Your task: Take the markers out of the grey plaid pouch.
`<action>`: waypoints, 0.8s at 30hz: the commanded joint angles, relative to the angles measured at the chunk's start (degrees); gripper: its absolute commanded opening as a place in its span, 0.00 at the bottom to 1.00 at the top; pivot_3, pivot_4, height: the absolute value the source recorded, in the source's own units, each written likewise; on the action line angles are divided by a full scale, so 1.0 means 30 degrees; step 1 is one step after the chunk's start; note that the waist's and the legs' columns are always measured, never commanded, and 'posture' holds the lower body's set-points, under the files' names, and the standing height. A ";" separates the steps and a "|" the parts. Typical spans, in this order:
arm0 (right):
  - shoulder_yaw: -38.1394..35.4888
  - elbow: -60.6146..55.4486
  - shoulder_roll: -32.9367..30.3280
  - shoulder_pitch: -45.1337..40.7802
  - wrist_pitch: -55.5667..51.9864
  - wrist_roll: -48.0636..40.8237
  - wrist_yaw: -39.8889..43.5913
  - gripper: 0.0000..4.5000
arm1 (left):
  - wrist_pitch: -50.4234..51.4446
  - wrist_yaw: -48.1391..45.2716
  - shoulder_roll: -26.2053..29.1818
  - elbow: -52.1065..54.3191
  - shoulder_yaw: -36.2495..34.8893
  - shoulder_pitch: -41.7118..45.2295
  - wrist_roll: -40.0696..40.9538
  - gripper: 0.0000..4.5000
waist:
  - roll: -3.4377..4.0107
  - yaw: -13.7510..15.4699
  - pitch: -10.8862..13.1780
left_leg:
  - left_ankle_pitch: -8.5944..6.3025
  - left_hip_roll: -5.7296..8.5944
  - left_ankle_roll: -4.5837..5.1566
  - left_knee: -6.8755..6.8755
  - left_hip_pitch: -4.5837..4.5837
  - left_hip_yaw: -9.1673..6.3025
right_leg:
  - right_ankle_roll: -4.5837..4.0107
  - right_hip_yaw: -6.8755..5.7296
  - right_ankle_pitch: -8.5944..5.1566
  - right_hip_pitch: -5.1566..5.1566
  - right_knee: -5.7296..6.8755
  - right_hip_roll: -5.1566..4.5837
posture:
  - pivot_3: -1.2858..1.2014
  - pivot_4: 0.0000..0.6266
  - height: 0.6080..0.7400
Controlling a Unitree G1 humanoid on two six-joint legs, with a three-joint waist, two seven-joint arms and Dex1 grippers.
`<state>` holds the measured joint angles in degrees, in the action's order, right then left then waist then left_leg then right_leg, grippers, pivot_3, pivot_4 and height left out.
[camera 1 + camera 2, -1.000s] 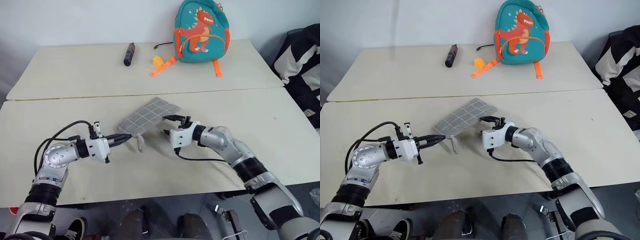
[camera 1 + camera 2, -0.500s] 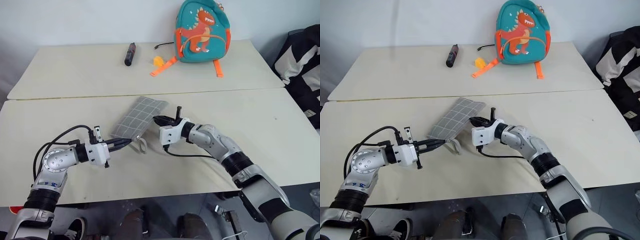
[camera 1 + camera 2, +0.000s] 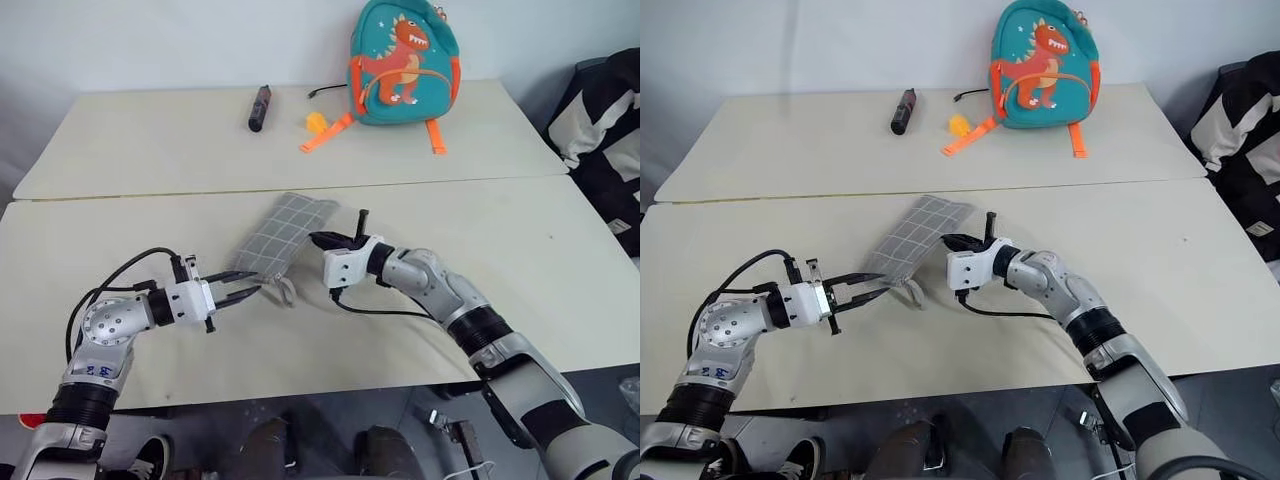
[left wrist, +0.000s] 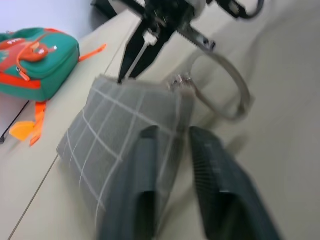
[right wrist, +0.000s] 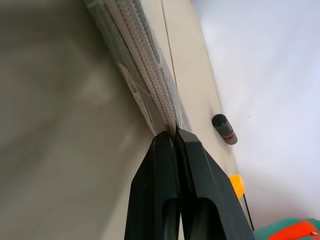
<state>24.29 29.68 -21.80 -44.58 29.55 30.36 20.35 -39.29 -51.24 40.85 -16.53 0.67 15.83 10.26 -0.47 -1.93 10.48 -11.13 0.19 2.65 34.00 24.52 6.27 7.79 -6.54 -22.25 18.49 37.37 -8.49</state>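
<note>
**Pouch pinched at its edge, near corner let go**

The right hand (image 3: 318,240) has its two black fingers pressed together on the edge of the grey plaid pouch (image 3: 284,232), the right wrist view showing the fabric seam running straight into the fingertips. That pinch looks meant to steady the pouch and keep one edge lifted so the opening can be worked.

The left hand (image 3: 862,288) stands partly open at the pouch's near corner, its fingers (image 4: 147,165) straddling the fabric without clamping it; beside them hangs the grey wrist loop (image 4: 227,85) near the zipper pull. It is probably regripping to pull the zipper.

The pouch rests tilted on the table (image 3: 420,340), mid-front, between both hands. No markers can be seen; presumably they are inside. A teal dinosaur backpack (image 3: 403,62) and a dark stick (image 3: 259,107) lie well apart on the far table.
</note>
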 commanded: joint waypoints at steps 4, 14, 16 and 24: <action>-0.0649 -0.1183 0.0004 -0.0055 -0.0628 -0.0936 0.0568 0.00 | -0.1333 0.1939 -0.0080 -0.0388 -0.0885 0.0232 -0.1873 0.48 | 0.0000 -0.0006 0.0000 | 0.0000 -0.0001 0.0000 0.0000 0.0000 0.0001 | 0.0000 -0.0001 0.0000 0.0003 0.0004 -0.0002 | 0.52 0.24 1.00; -0.0865 -0.2735 0.0021 0.0254 -0.1842 -0.1890 0.1583 0.00 | -0.1390 0.3852 -0.1357 -0.2364 0.0156 0.1542 -0.4128 0.48 | -0.0004 0.0062 0.0002 | -0.0001 0.0001 0.0002 -0.0001 0.0001 0.0002 | 0.0000 -0.0012 0.0000 0.0007 0.0014 -0.0003 | 0.52 0.24 1.00; -0.0835 -0.2958 0.0036 0.0295 -0.2037 -0.1935 0.1682 0.00 | -0.1292 0.4202 -0.1700 -0.2428 0.0343 0.1849 -0.4473 0.48 | -0.0005 0.0075 0.0003 | -0.0001 0.0001 0.0001 -0.0001 0.0001 0.0001 | 0.0000 -0.0016 0.0000 0.0004 0.0012 -0.0004 | 0.52 0.24 1.00; -0.0767 -0.3444 0.0200 0.0525 -0.2572 -0.2030 0.1701 0.00 | -0.1113 0.3801 -0.2109 -0.1608 0.0675 0.1700 -0.3702 0.39 | -0.0007 0.0048 0.0004 | -0.0001 -0.0002 0.0001 -0.0002 0.0002 0.0003 | 0.0000 -0.0028 0.0000 0.0006 0.0009 -0.0005 | 0.52 0.24 1.00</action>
<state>23.53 21.78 -21.67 -42.73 21.91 25.47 25.52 -42.13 -39.67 34.18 -23.07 2.79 21.61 -2.31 -0.50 -1.79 10.49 -11.13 0.19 2.65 34.00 24.52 6.28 7.79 -6.63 -22.25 18.51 37.40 -8.51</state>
